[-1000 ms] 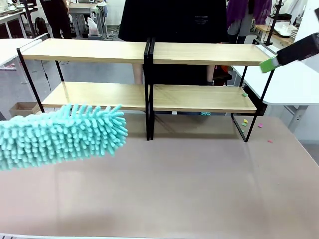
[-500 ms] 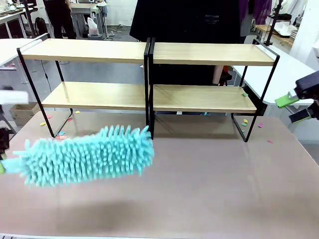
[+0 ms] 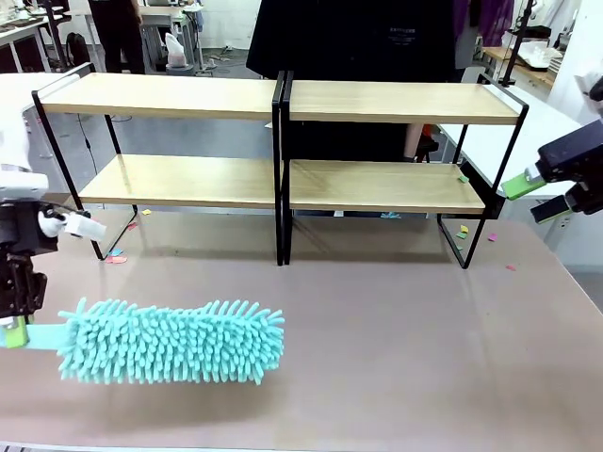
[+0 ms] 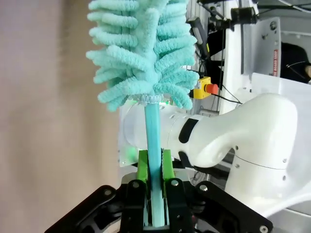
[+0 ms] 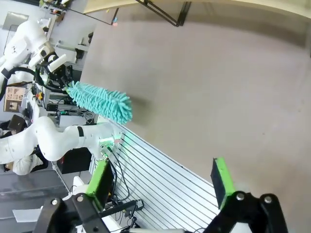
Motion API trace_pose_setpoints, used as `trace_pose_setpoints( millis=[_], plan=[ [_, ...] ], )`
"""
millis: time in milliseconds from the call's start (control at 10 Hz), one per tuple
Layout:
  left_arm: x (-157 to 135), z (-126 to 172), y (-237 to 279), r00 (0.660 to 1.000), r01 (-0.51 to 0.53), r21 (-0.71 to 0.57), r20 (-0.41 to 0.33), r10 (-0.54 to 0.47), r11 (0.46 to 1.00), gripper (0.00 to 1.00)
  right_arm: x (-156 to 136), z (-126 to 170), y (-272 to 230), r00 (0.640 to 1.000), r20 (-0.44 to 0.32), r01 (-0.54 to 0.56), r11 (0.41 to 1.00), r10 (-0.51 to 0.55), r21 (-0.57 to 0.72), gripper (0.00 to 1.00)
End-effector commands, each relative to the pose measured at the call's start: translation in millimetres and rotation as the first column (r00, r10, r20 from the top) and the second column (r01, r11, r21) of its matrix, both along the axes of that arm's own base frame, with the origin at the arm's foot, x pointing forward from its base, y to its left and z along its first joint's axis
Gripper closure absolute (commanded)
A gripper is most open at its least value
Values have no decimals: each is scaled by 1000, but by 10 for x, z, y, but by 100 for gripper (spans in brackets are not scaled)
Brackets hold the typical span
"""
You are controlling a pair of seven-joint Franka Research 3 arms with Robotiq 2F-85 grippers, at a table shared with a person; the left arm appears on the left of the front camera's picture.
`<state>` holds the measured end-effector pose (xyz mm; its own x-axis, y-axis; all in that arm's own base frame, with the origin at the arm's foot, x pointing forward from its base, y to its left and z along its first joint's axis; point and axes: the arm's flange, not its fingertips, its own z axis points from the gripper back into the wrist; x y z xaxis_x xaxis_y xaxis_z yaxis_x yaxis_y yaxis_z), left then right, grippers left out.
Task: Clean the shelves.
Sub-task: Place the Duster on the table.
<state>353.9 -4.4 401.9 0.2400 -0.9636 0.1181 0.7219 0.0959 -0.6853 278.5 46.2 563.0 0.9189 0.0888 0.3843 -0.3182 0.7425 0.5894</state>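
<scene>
The shelves [image 3: 283,184], light-wood boards in black frames, span the far half of the table; one black leg of the shelves [image 5: 165,14] appears at the top of the right wrist view. A fluffy teal duster [image 3: 170,341] lies level just over the tabletop at the front left. My left gripper [image 3: 13,325] is shut on its handle. In the left wrist view the green pads [image 4: 142,167] of the left gripper [image 4: 155,194] clamp the teal handle below the duster [image 4: 141,48] head. My right gripper [image 3: 545,193] hangs open beyond the shelves' right end, its fingers [image 5: 101,182] wide apart with nothing between them.
A person in black [image 3: 349,38] stands behind the shelves. Small coloured scraps [image 3: 462,232] lie on the beige table [image 3: 396,339] near the shelf feet, more scraps [image 3: 115,258] at the left. A white table [image 3: 546,151] adjoins at the right.
The duster swung right, then came down level close to the tabletop, and my left arm came into view. My right gripper dropped from top-shelf height to beside the lower shelf.
</scene>
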Motion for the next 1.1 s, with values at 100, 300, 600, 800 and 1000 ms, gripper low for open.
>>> trace_pose_setpoints(
  millis=[100, 300, 600, 800, 1000],
  plan=[
    [284, 86, 35, 997, -70, 26, -5, 71, 997, 88, 62, -17, -31, 1000, 20, -2, 1000, 2, 25, 0],
    [271, 88, 49, 994, -101, 35, 48, 99, 994, 29, 62, -17, -31, 1000, 20, -2, 1000, 2, 25, 0],
    [196, 168, 64, 986, -101, 11, 137, 98, 995, 25, 62, -17, -31, 1000, 20, -2, 1000, 2, 25, 0],
    [156, 272, 105, 964, -138, -4, 227, 135, 990, 4, 62, -17, -31, 1000, 20, -2, 1000, 2, 25, 0],
    [62, 301, 253, 904, -310, 161, 354, 238, 937, 0, 62, -17, -31, 1000, 20, -2, 1000, 2, 25, 0]
  ],
)
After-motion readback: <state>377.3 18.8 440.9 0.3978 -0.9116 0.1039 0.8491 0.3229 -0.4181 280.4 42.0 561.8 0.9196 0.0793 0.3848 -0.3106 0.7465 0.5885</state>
